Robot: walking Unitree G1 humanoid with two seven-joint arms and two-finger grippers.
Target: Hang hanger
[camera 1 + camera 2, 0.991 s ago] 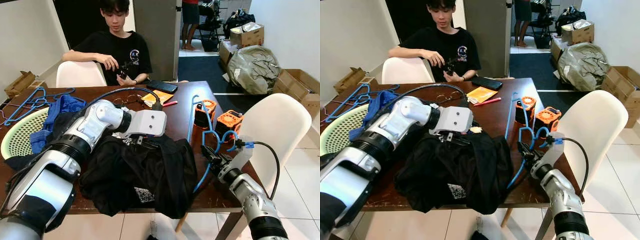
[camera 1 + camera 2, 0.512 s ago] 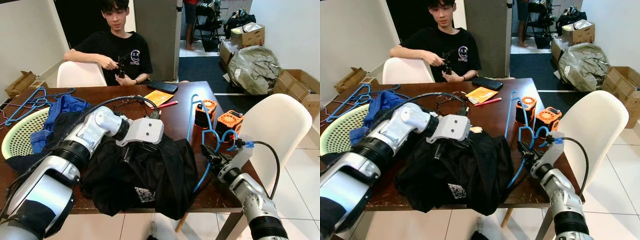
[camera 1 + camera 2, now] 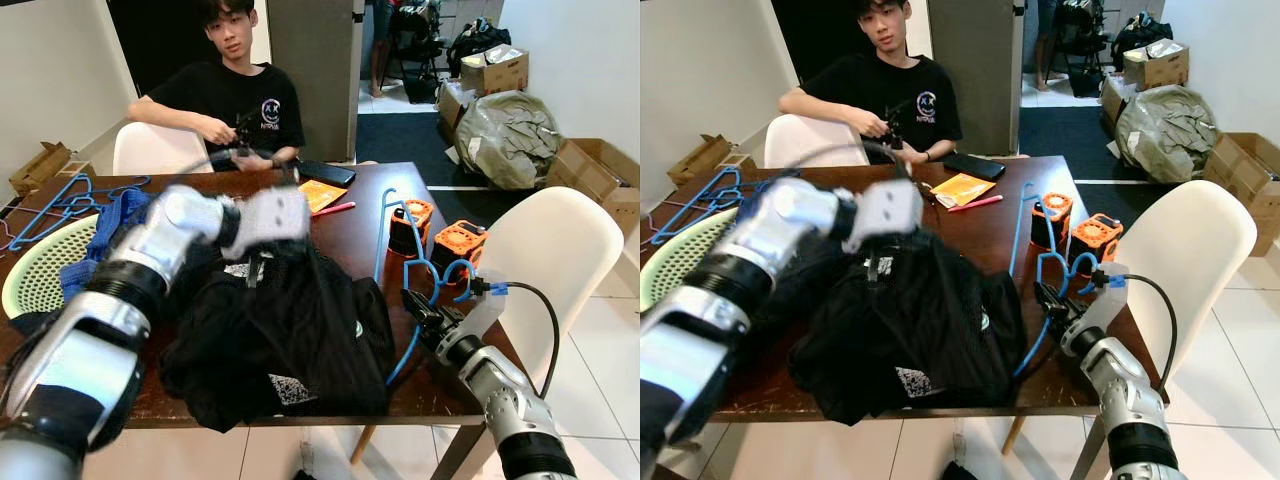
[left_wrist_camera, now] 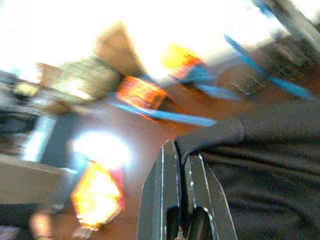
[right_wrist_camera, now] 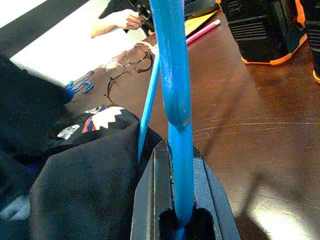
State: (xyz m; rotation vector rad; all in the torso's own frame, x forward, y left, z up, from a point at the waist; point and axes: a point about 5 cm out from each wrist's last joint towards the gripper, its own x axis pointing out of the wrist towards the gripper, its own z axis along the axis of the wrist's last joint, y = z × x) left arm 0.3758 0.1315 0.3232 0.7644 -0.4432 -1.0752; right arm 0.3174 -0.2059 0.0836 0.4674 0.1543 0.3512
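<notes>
Hanger [image 3: 402, 262], blue plastic, stands upright at 3 o'clock of the black garment [image 3: 290, 340] on the table [image 3: 365, 215], its side bar pinched in the right tool [image 3: 418, 312]. The left tool [image 4: 182, 200], pressed together on a fold of the garment, has risen since the earlier frames, tenting the cloth upward. This probably opens the garment for hanger insertion. Motion blur obscures the left tool; the neck opening cannot be located.

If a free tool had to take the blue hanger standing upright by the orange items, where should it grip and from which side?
Probably the straight upper stem of the blue hanger, from the person's side: it is bare, while the right tool clamps lower down and the black shirt covers the rest.
</notes>
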